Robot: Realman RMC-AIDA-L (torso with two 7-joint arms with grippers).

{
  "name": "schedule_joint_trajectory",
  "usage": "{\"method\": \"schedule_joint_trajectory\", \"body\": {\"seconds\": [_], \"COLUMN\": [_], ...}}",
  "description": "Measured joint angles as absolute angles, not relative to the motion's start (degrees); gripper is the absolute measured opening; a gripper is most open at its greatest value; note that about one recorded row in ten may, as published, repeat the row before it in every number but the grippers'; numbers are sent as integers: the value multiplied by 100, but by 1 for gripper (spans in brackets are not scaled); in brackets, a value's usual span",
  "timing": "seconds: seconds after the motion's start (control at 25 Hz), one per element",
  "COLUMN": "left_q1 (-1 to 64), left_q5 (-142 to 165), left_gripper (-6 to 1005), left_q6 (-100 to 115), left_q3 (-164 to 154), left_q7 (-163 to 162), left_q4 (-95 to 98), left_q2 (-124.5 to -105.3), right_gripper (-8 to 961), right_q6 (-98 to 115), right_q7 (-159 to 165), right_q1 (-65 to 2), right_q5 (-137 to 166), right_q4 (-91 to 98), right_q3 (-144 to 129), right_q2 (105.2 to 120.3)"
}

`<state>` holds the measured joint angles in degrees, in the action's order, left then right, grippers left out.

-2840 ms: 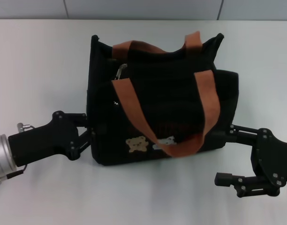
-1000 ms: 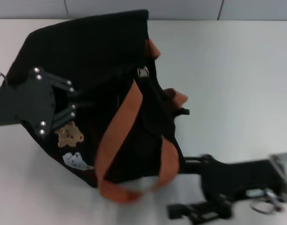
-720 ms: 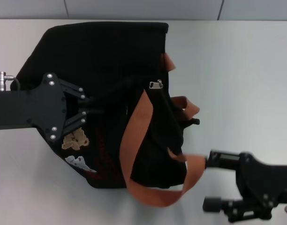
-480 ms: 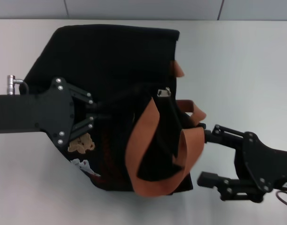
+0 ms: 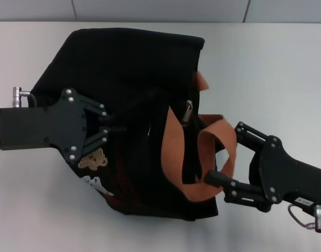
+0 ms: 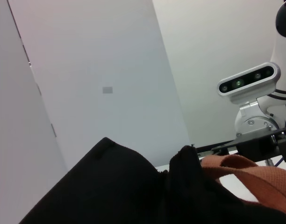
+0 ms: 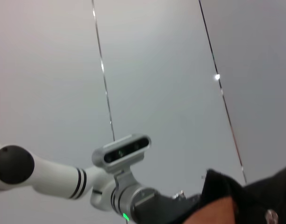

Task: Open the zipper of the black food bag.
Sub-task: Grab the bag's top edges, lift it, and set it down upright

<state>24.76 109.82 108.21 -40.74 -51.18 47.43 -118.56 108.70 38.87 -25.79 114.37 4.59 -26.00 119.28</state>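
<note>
The left gripper (image 5: 109, 122) pinches the fabric of the black food bag (image 5: 124, 68), which lies tipped on the white table (image 5: 276, 68). The right gripper (image 5: 223, 152) has its fingers spread wide around an orange strap (image 5: 215, 131). The zipper (image 5: 188, 110) pull glints silver mid-bag, just beside that strap.

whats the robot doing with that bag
It is working on a black food bag tipped over on the white table. The left gripper presses into the bag's side, and the right gripper is at the orange straps. The silver zipper pull hangs free, not yet grasped.
</note>
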Motion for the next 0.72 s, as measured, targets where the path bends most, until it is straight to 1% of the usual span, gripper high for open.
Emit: {"method": "schedule_joint_trajectory", "body": {"seconds": [0.52,0.56,0.6,0.64,0.68,0.72], "left_q1": [2493,2494,2495,2495,2496,2496], "left_q5": [10924,10921,10915,10915,10912,10912], "left_gripper": [91,90,90,90,90,90], "left_q6": [10719,10718,10713,10713,10711,10711], "left_q3": [-3979,-3979,-3977,-3977,-3975,-3975], "left_q7": [-5125,-5124,-5124,-5124,-5124,-5124], "left_q4": [4787,4788,4789,4789,4789,4789], "left_q2": [-11831,-11831,-11830,-11830,-11829,-11829], "right_gripper": [767,764,762,759,756,753], "right_q6": [10549,10538,10481,10481,10376,10376], "right_q7": [5506,5568,5727,5727,5880,5880], "right_q1": [-2258,-2224,-2186,-2186,-2174,-2174], "right_q5": [12422,12424,12427,12427,12428,12428], "right_q4": [1965,2062,2220,2220,2316,2316], "right_q3": [-2585,-2583,-2590,-2590,-2596,-2596], "right_q2": [11879,11866,11822,11822,11763,11763]}}
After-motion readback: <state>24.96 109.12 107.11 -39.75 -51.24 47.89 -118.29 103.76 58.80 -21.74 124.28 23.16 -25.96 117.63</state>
